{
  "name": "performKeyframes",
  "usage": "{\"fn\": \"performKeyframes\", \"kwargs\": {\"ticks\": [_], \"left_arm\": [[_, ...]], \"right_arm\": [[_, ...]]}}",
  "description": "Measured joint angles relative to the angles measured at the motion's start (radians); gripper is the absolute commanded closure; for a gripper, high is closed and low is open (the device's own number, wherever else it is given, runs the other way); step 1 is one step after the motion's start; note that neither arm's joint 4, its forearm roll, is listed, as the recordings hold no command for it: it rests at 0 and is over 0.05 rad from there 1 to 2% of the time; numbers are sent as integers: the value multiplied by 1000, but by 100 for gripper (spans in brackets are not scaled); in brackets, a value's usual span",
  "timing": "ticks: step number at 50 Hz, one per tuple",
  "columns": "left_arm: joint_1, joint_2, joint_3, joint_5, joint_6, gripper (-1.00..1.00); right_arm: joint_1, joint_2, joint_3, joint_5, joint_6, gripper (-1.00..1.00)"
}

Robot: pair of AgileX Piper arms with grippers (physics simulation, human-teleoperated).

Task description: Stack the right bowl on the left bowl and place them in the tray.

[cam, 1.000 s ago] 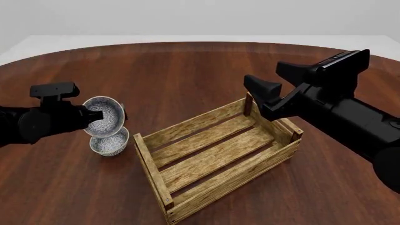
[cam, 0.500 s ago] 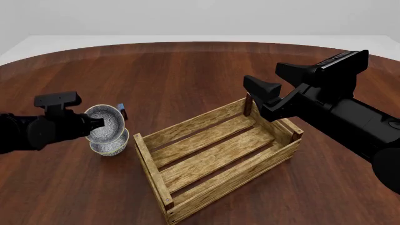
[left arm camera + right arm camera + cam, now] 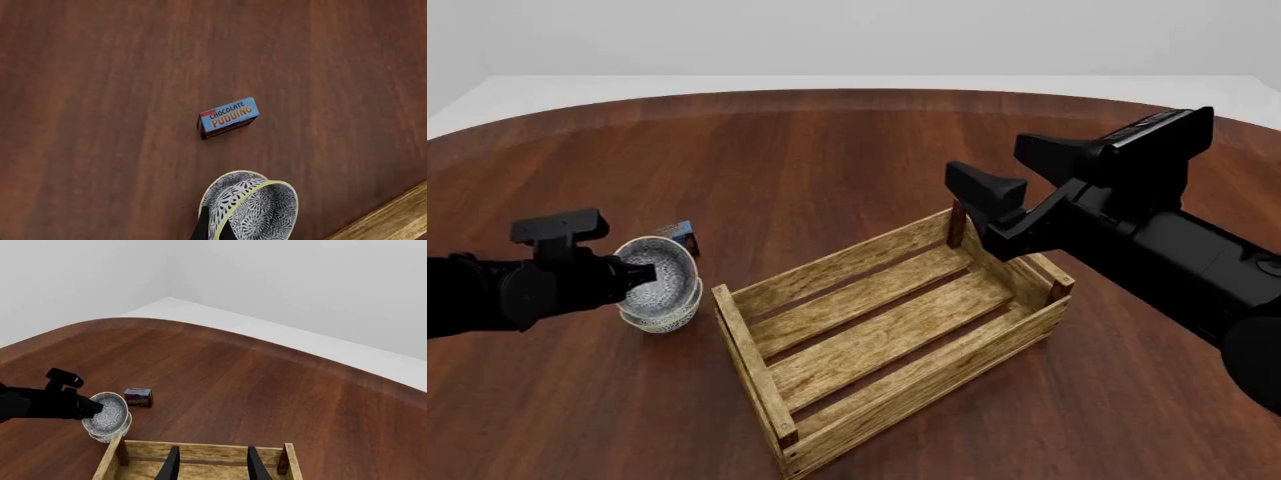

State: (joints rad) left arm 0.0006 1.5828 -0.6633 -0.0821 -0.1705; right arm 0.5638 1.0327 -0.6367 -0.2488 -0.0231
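At the table's left side, the left gripper (image 3: 627, 273) is clamped on the rim of the upper bowl (image 3: 657, 272), which is tilted partly into the lower bowl (image 3: 665, 312); stacking is still under way. Just beyond the gripper lies a chocolate pudding box (image 3: 227, 117). To the gripper's right, close beside the bowls, stands the empty wooden tray (image 3: 888, 330); moving the stack in remains. Above the tray's far end, the right gripper (image 3: 210, 464) hovers, fingers spread, holding nothing.
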Motion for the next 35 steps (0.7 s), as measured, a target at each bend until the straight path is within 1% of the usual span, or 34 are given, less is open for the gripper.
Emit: {"fn": "performKeyframes", "kwargs": {"ticks": [21, 27, 35], "left_arm": [[-13, -10, 5, 2, -7, -100], [-9, -37, 3, 16, 7, -100], [2, -94, -9, 54, 50, -100]], "right_arm": [[1, -4, 1, 2, -1, -100], [2, -4, 1, 2, -2, -100], [3, -3, 1, 2, -3, -100]]}}
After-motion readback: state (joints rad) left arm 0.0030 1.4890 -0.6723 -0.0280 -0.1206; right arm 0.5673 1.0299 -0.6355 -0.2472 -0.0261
